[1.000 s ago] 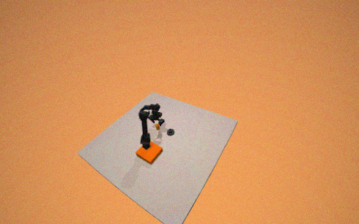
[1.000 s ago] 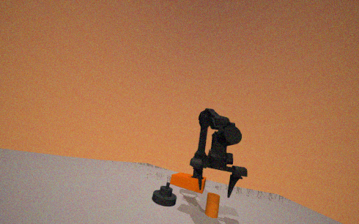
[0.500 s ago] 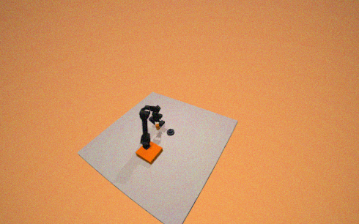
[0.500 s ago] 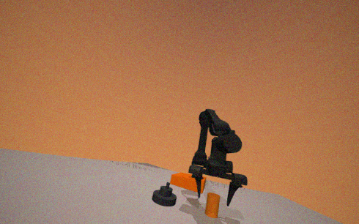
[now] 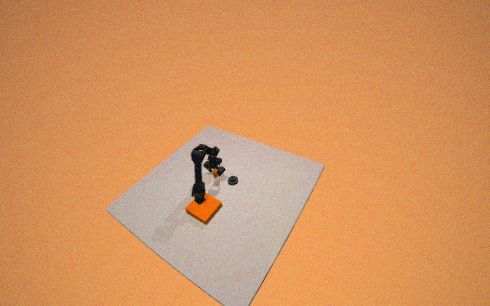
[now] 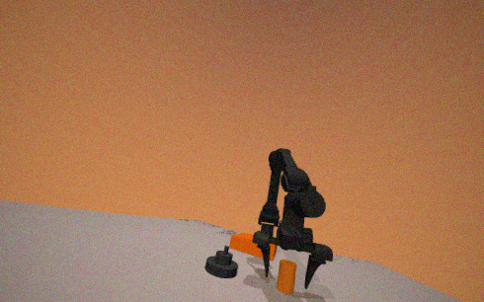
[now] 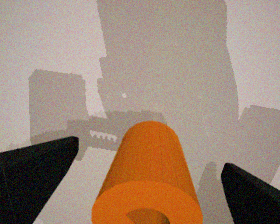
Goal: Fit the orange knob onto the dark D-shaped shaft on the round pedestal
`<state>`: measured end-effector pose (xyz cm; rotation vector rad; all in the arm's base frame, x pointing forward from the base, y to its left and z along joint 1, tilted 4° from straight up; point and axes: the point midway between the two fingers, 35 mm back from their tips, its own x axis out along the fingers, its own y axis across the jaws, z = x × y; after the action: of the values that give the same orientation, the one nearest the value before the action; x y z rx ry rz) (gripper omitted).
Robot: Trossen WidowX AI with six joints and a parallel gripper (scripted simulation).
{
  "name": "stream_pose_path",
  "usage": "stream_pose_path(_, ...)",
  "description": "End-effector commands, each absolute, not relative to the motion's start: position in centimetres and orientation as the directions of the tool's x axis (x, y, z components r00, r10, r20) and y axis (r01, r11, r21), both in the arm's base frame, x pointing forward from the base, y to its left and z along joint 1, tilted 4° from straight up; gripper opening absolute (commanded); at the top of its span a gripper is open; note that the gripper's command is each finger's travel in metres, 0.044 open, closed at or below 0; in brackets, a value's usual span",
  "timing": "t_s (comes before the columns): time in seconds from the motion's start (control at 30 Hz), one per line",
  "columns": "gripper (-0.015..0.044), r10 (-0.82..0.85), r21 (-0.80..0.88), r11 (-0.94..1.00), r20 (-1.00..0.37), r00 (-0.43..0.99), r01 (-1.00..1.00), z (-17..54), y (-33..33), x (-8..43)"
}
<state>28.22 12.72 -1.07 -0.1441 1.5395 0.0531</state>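
Observation:
The orange knob [image 5: 215, 173] [image 6: 286, 277] [image 7: 150, 160] stands upright on the grey mat, its hole facing up. Only part of the hole shows at the bottom edge of the wrist view, so its flat side cannot be made out. My gripper [image 6: 286, 282] [image 7: 151, 157] is open, with one finger on each side of the knob and a gap to each. The fingertips reach down beside the knob, near the mat. The dark round pedestal [image 5: 232, 180] [image 6: 221, 266] stands apart from the knob, its thin shaft [image 6: 226, 250] pointing up and bare. The pedestal is outside the wrist view.
The arm's orange base block [image 5: 204, 209] [image 6: 245, 243] sits on the grey mat [image 5: 253, 225] [image 6: 97, 257]. The mat's edges show in the top view. The arm's shadow falls across the mat around the knob.

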Motion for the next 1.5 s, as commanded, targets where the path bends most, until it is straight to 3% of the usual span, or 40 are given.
stream_pose_path(0.0, 0.0440, -0.057, -0.060, 0.990, -0.998, 0.024, -0.130, -1.8, 12.6, 28.0)
stream_pose_path(0.03, 0.0440, -0.057, -0.060, 0.990, -0.998, 0.024, -0.130, -1.8, 12.6, 28.0)
stream_pose_path(0.33, 0.0204, -0.057, -0.060, 0.990, -0.998, 0.024, -0.130, -1.8, 12.6, 28.0)
stream_pose_path(0.57, 0.0157, -0.057, -0.060, 0.990, -0.998, 0.024, -0.130, -1.8, 12.6, 28.0)
stream_pose_path(0.77, 0.0000, -0.050, -0.060, 0.985, -0.997, 0.065, -0.164, -0.3, 12.8, 28.7)
stream_pose_path(1.47, 0.0000, -0.056, -0.059, 0.990, -0.998, 0.026, -0.131, 11.8, 13.5, 27.8)
